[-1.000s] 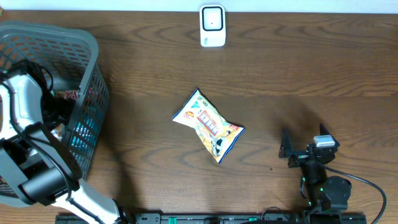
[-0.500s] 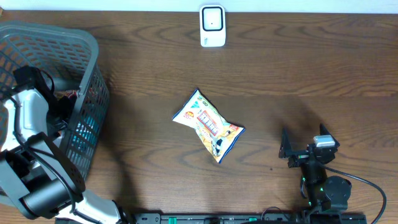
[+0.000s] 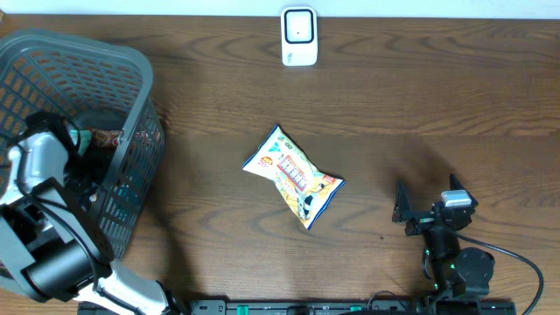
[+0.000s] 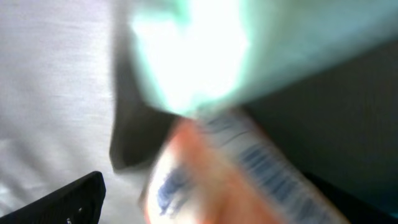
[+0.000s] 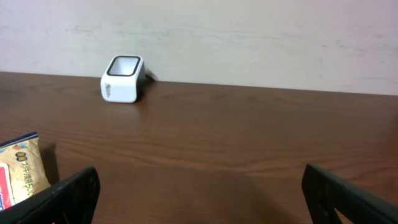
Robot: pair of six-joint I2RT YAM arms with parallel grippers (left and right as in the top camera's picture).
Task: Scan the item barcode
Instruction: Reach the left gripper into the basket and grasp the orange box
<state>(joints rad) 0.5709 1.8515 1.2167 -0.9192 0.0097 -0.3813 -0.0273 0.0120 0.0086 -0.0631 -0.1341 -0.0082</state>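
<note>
My left fingers (image 4: 69, 198), spread wide with no grip I can make out, sit inside the grey basket (image 3: 83, 37) over a blurred packet (image 4: 211, 174), while the snack bag (image 3: 293, 177) lies mid-worktop (image 3: 420, 105), between the basket and my wide-open, empty right fingers (image 5: 69, 194).

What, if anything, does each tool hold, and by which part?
Right tool: nothing. Left tool, inside the basket, stands open over a blurred packet; no hold shows.

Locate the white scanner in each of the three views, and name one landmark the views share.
Overhead: scanner top centre, near the table's far edge.
Left wrist: not in it; blurred close-up.
Right wrist: upper left, on the table.
Shared landmark: snack bag, overhead centre, right wrist bottom left.
</note>
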